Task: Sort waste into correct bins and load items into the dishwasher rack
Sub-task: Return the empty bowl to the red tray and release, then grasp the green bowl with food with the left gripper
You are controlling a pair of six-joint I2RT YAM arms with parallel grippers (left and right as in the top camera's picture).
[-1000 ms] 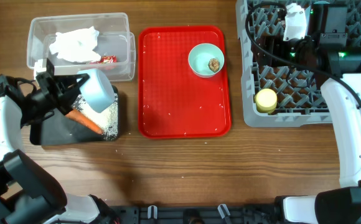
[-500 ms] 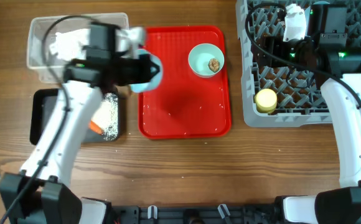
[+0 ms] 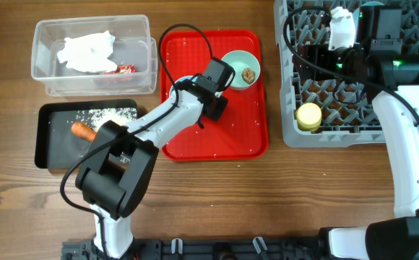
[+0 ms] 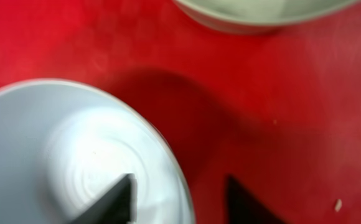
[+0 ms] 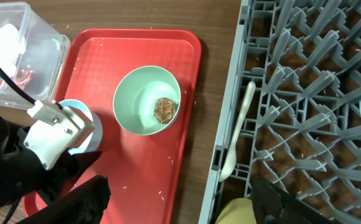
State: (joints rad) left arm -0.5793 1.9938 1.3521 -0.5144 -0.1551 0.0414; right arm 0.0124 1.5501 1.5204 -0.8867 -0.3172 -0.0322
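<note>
My left gripper (image 3: pixel 214 108) (image 4: pixel 179 183) is opening to let go of the rim of the whitish-blue bowl (image 4: pixel 75 143) (image 5: pixel 81 112), one finger inside and one outside, low over the red tray (image 3: pixel 209 141). The mint green bowl (image 3: pixel 237 66) (image 5: pixel 144 99) stands just beyond it on the tray and holds the brown lump (image 3: pixel 249 74) (image 5: pixel 165 110). The clear tub (image 3: pixel 141 50) holds the tissue (image 3: pixel 85 50) and the wrapper (image 3: pixel 125 68). The black tray (image 3: pixel 50 148) holds rice (image 3: pixel 112 114) and the carrot (image 3: pixel 84 131). My right gripper (image 5: pixel 183 202) is open and empty above the rack's (image 3: pixel 354 133) left side. The yellow cup (image 3: pixel 308 116) sits in the rack.
A white spoon (image 5: pixel 239 130) lies in the rack near its left wall. Loose rice grains dot the red tray (image 5: pixel 168 180). The left arm stretches across the table from the front to the tray. The rack's upright pegs fill the right side.
My left arm has swung right from the black tray to the red tray, carrying the whitish-blue bowl. Rice and carrot now lie uncovered in the black tray. The right arm has not moved.
</note>
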